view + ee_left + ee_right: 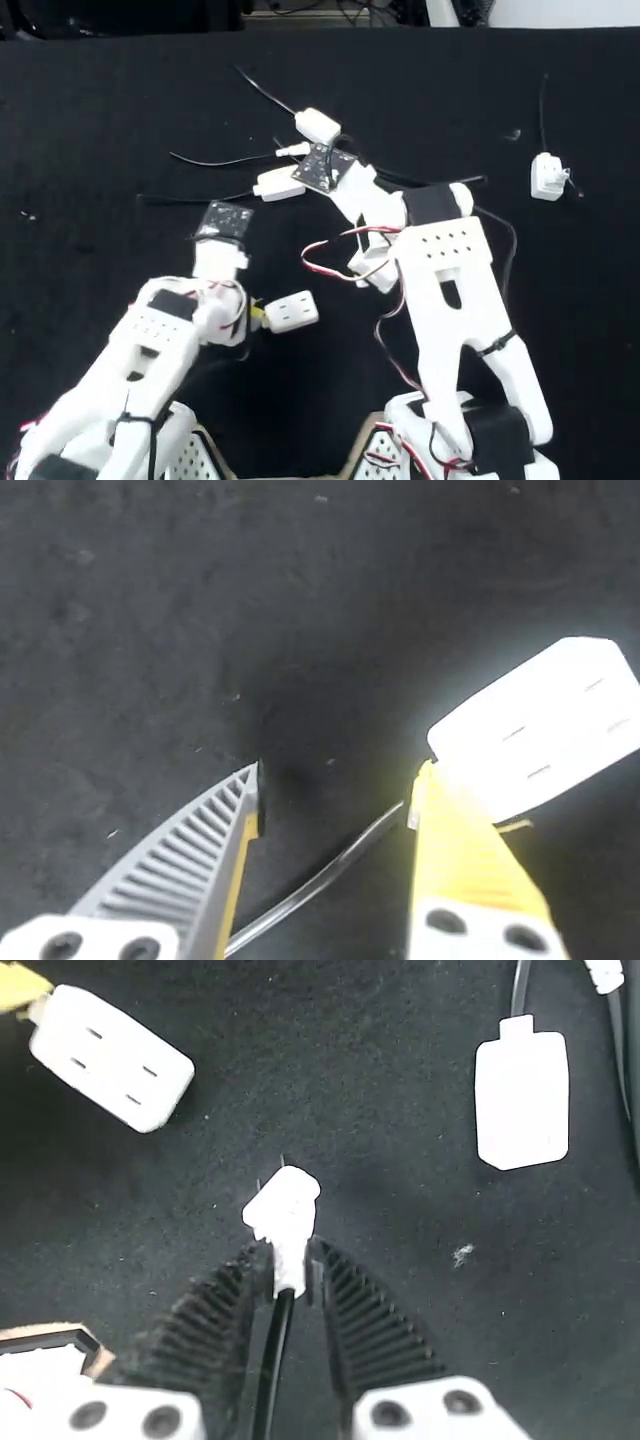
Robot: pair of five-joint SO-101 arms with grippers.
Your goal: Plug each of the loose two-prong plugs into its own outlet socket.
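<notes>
A white outlet block [293, 311] with slotted sockets lies at the front middle of the black table. My left gripper [338, 780] is open, and its yellow finger [460, 850] is just beside the block [545, 730]; nothing but a thin black cord [320, 880] lies between the fingers. My right gripper [290, 1255] is shut on a small white two-prong plug [285, 1215], whose cord runs back between the fingers. The outlet block [110, 1055] lies some way to the left of the plug. In the high view the right wrist [325, 168] hangs over the plugs at the back middle.
Two white corded plug bodies [318, 125] [280, 185] lie close to the right wrist, one of them also beside the held plug [522, 1105]. A third white piece [547, 177] sits far right. Thin black cords [205, 160] trail leftward across the mat.
</notes>
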